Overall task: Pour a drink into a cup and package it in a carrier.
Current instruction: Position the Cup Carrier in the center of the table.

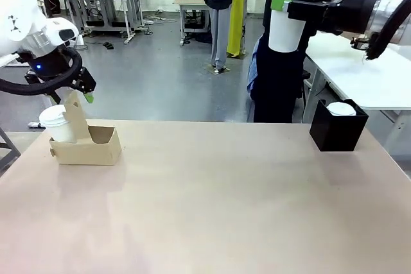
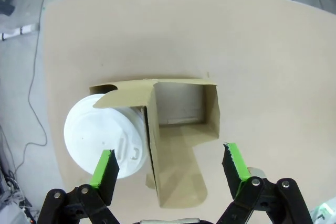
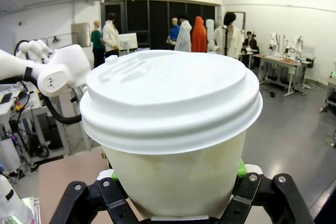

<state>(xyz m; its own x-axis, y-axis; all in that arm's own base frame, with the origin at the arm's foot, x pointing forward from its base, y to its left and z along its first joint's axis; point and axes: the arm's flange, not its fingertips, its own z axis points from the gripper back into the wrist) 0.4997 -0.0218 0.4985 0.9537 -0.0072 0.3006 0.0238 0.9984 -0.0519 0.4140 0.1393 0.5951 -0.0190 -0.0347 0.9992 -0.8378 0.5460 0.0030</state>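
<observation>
Two cups: the seated cup [image 2: 105, 140], lidded, stands in the carrier [image 1: 96, 153]; the raised cup [image 1: 286, 33], also lidded, is held high at the far right.
Right jaws: clamped on the raised cup's wall below the lid, with the cup's long axis upright.
Left jaws: directly above the carrier, pointing down, standing apart and gripping nothing. The handle tab [image 1: 77, 119] lies between them, untouched.
Carrier position: left end of the worktop [image 1: 225, 210], beneath the robot's left arm.
Free slot [image 2: 181, 103]: on the side of the handle tab away from the seated cup, opening upward.
Key relation: the free slot lies well to the robot's left of the raised cup and far below it. Cup axis and slot axis are both vertical, so the move probably calls for sideways travel, then a straight descent.
Nearer arm: the left is nearer the carrier; the right carries the load.
Black box [image 1: 337, 131]: right side of the worktop, with a white round item on top.
</observation>
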